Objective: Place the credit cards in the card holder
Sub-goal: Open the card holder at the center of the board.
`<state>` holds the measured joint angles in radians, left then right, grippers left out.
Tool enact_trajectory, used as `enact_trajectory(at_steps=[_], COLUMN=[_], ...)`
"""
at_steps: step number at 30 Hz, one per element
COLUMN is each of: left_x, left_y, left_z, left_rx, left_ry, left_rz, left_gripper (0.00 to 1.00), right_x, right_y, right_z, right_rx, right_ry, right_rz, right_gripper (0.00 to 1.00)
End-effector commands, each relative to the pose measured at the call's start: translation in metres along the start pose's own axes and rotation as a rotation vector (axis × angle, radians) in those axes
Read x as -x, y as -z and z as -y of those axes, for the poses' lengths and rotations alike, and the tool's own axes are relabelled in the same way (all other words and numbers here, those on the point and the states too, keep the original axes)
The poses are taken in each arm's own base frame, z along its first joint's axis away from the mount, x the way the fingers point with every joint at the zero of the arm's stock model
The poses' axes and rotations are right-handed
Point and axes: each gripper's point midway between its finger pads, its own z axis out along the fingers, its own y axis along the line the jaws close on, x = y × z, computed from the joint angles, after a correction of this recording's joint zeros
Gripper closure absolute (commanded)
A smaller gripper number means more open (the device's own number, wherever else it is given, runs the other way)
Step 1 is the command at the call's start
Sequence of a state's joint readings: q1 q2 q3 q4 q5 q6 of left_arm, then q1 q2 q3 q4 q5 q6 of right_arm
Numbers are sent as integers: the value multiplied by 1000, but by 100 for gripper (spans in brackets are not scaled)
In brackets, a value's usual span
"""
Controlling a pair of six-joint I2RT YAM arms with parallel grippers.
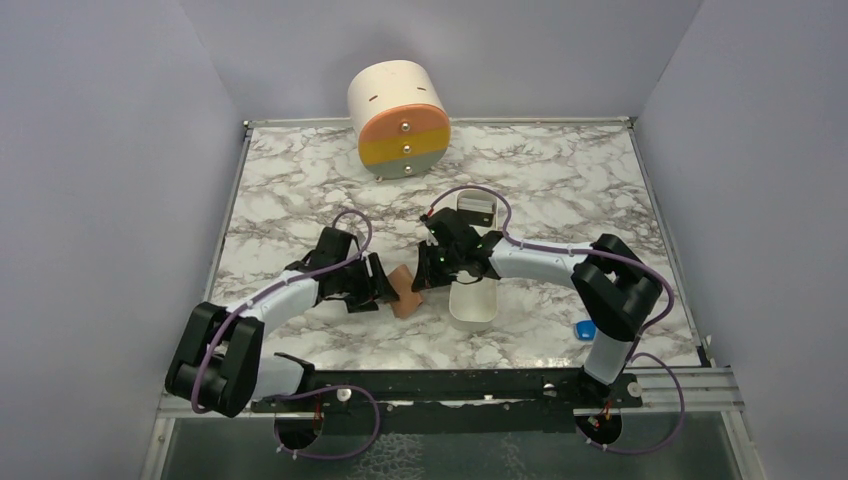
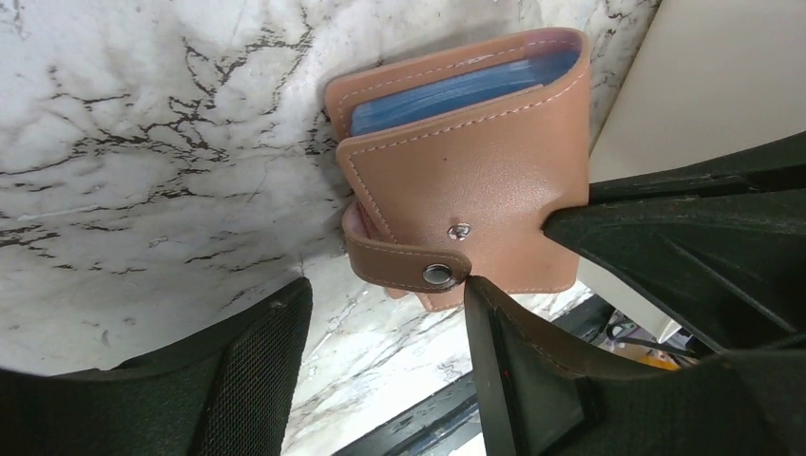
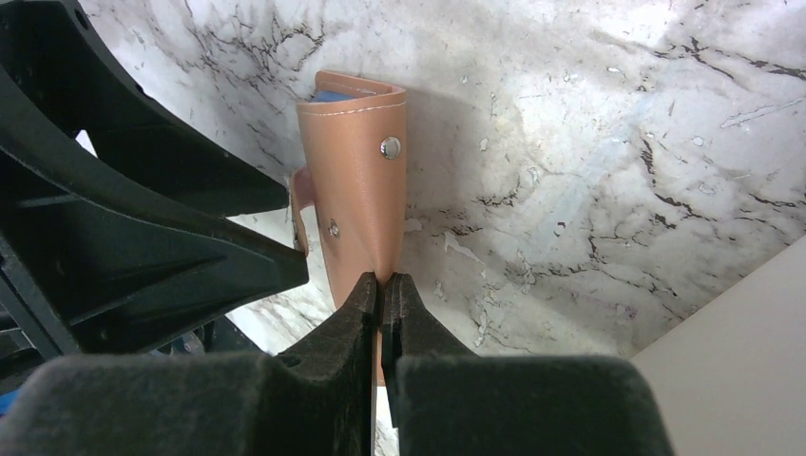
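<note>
The card holder (image 1: pixel 407 300), a tan leather wallet folded shut with its strap wrapped round, stands on edge between my two grippers. My right gripper (image 3: pixel 380 285) is shut on the card holder's (image 3: pixel 356 190) thin edge. My left gripper (image 2: pixel 380 332) is open at the card holder (image 2: pixel 475 180), with the snap strap between its fingertips. Its right fingertip (image 2: pixel 485 304) touches the end of the snap strap. Blue layers (image 2: pixel 447 90) show in the holder's top. I cannot tell whether they are credit cards or sleeves. No loose credit card is in view.
A long white tray (image 1: pixel 472 300) lies right beside the holder, under my right arm. A small blue block (image 1: pixel 584 328) sits at the right near the arm's base. A round cream drawer unit (image 1: pixel 400 120) stands at the back. Grey walls border the marble table (image 1: pixel 300 190).
</note>
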<state>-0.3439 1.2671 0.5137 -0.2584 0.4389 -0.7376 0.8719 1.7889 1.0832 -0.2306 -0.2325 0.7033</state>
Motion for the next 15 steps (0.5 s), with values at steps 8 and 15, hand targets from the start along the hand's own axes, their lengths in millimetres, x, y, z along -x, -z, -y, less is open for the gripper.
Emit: enact_trajectory(at_steps=[8, 15], left_x=[3, 11], left_y=[-8, 14], left_z=[-18, 13], left_rx=[97, 3], left_ry=[-42, -69], left_rz=[9, 58], left_gripper=[72, 100], right_x=[-5, 2], right_y=[-16, -8], right_z=[11, 11], right_rx=[-33, -61], right_ry=[17, 61], right_rz=[-3, 3], right_gripper=[99, 84])
